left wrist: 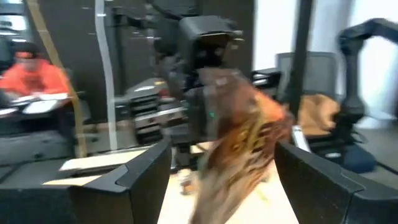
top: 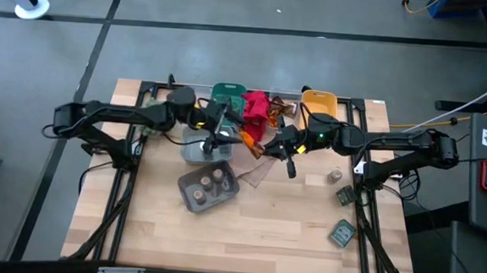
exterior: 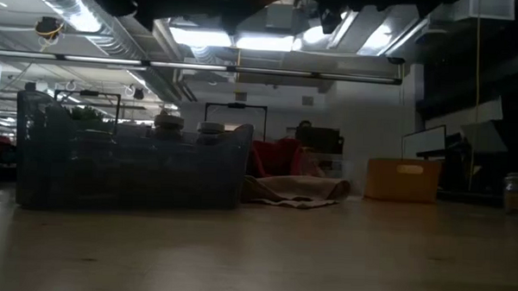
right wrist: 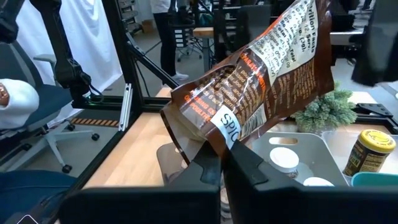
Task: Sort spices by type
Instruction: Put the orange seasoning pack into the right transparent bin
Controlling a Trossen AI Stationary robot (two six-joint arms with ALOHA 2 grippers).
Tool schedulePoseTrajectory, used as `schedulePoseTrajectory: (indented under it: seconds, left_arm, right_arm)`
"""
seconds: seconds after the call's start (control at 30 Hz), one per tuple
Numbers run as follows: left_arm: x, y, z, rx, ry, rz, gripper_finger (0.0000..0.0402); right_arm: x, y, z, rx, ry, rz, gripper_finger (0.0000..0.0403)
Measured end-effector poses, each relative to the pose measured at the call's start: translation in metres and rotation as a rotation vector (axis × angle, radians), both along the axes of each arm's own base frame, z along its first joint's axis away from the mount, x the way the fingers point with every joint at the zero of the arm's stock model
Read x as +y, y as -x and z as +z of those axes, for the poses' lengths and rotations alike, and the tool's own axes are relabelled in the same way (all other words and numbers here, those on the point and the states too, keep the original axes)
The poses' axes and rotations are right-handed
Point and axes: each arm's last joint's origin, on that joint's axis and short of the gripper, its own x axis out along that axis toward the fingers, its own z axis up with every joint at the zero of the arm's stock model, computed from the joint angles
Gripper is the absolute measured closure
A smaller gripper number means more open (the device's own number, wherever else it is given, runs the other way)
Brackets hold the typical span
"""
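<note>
An orange-brown spice packet (top: 254, 146) hangs in the air over the table's middle, between the two arms. My right gripper (top: 270, 148) comes in from the right and is shut on it; in its wrist view the packet (right wrist: 261, 81) rises slanting above the gripper (right wrist: 222, 155). My left gripper (top: 225, 135) faces it from the left and is open. Its fingers (left wrist: 146, 174) stand on either side of the packet's (left wrist: 242, 143) free end, and I see no touch. A grey tray (top: 190, 203) holds several jars (top: 209, 183). My right gripper pinches the packet between its two fingers at the lower edge (right wrist: 214, 134), beside the white label. The fingers come roughly level from the table's right. The packet is lifted clear and stands slanting upward from the hold.
A clear tray (top: 193, 155) lies below the grippers. A green bin (top: 227, 93), a red cloth (top: 258, 108) and a yellow bin (top: 318, 99) line the far edge. On the right lie a jar (top: 335, 174) and two dark packets (top: 344, 196) (top: 342, 234). A small plant (right wrist: 326, 109) and a yellow-lidded jar (right wrist: 367, 152) are nearby.
</note>
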Motion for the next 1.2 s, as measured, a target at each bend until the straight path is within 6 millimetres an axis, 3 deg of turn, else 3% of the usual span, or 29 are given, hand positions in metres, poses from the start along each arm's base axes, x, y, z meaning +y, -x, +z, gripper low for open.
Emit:
schedulePoseTrajectory:
  seconds: [0.2, 0.3, 0.73, 0.97, 1.2]
  left_arm:
    - [-0.005, -0.018, -0.003, 0.015, -0.018, -0.061, 0.0135]
    - [-0.007, -0.021, -0.003, 0.012, -0.037, -0.069, 0.0159]
    - [-0.005, -0.02, -0.002, 0.018, -0.015, -0.055, 0.0386]
    - [0.001, -0.018, -0.002, 0.029, 0.029, -0.043, 0.0383]
    - [0.011, -0.016, -0.002, 0.034, 0.041, -0.001, 0.039]
  right_arm:
    - [0.0, 0.0, 0.0, -0.003, 0.003, -0.01, 0.0396]
    - [-0.001, 0.0, 0.0, -0.003, 0.009, -0.041, 0.0396]
    - [-0.006, -0.001, 0.0, 0.001, 0.037, -0.22, 0.0386]
    - [-0.007, -0.001, 0.0, 0.001, 0.039, -0.231, 0.0355]
    - [-0.007, 0.004, -0.001, 0.046, 0.034, -0.256, 0.0276]
